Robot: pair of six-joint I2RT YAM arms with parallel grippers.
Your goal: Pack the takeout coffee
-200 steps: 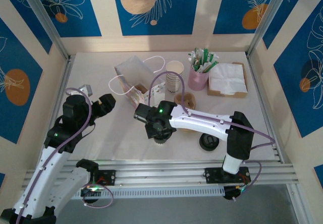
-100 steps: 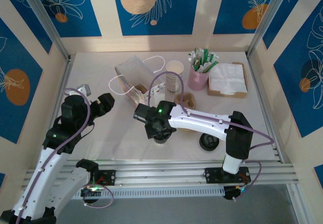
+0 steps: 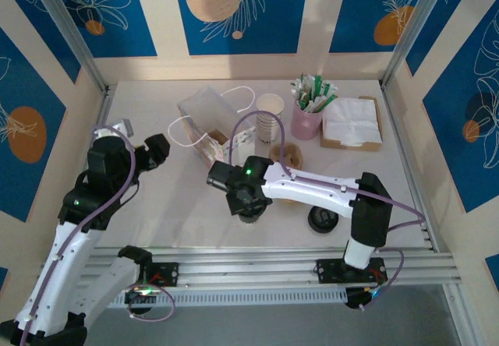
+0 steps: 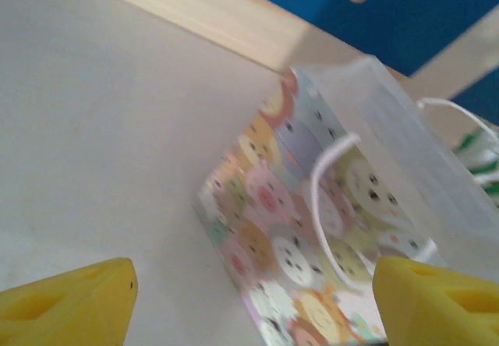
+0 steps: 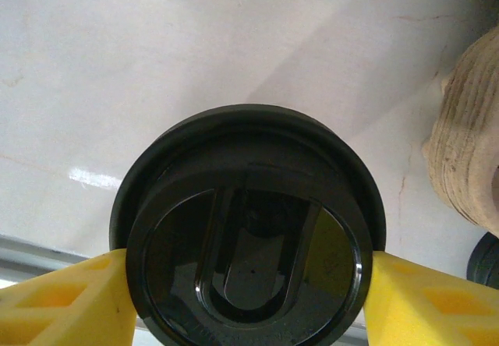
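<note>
A takeout coffee (image 5: 248, 241) with a round black lid stands on the table near the front. My right gripper (image 5: 248, 287) is over it from above, one yellow finger pressed in on each side just under the lid, shut on it. In the top view this cup (image 3: 249, 216) peeks out below the right wrist. A loose black lid lies to its right, its edge (image 5: 488, 259) also in the right wrist view. My left gripper (image 3: 153, 152) is open and holds nothing. It faces the cartoon-printed paper bag (image 4: 327, 229) (image 3: 204, 118), a short gap away.
A stack of white paper cups (image 3: 269, 124), a pink holder of stirrers (image 3: 308, 116) and a tray of napkins (image 3: 352, 124) stand at the back right. A brown cardboard piece (image 3: 287, 157) (image 5: 468, 151) lies just behind the right arm. The frame rail runs along the table's front edge.
The left arm has swung left and back, carrying its open gripper a little away from the bag. The right gripper's fingers have drawn in against the cup.
</note>
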